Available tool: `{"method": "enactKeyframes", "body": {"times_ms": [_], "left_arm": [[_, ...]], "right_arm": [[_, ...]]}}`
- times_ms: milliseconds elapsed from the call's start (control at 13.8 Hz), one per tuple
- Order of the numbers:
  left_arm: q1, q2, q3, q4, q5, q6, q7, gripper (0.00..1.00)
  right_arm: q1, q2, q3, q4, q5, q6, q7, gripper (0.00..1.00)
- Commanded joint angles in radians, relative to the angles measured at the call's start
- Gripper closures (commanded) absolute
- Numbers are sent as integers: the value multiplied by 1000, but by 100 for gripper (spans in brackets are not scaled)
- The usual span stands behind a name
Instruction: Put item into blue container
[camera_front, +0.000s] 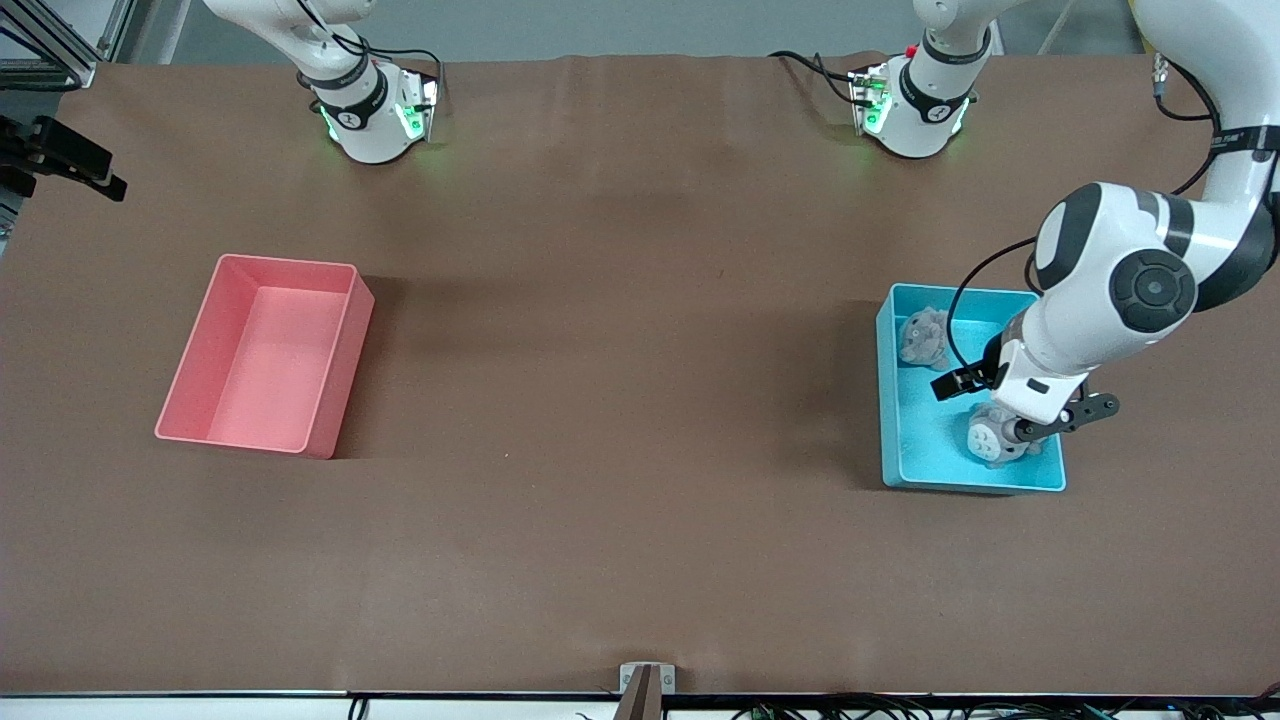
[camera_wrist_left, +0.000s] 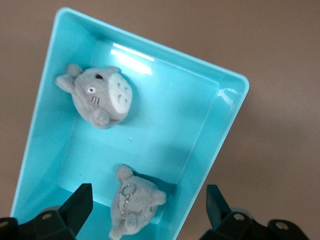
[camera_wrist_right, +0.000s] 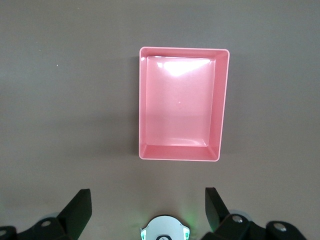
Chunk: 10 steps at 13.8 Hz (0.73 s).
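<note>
The blue container (camera_front: 928, 445) stands toward the left arm's end of the table and holds two grey plush toys. One plush (camera_front: 922, 337), with a keyring on it, lies in the bin's corner farther from the front camera. The other plush (camera_front: 993, 438) lies at the nearer end. My left gripper (camera_front: 1025, 397) hangs open well above the table. In the left wrist view the keyring plush (camera_wrist_left: 132, 207) rests on the floor of the blue container (camera_wrist_left: 165, 115), and the left gripper (camera_wrist_left: 147, 202) stands apart from it. My right gripper (camera_wrist_right: 147, 205) waits open, high above the table.
A pink bin (camera_front: 270, 360) of the same shape stands empty toward the right arm's end of the table; the right wrist view looks straight down on the pink bin (camera_wrist_right: 180, 100). Both arm bases stand along the table edge farthest from the front camera.
</note>
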Motion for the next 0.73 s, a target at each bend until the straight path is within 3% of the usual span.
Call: {"method": "enactKeyframes", "body": {"times_ms": [0,218,653], "left_arm": [[-4,-6,-5,138,-16,-132,15,0],[-8,6,-5,246,-15,-211,17,0],[-10,-3,-19,375,-15,-347,47,0]], "right_arm": [[3,-11,0,-2,11,-14,-6,0],[3,-11,0,-2,11,-14,-6,0],[3,-11,0,-2,11,-20,-5,0]]}}
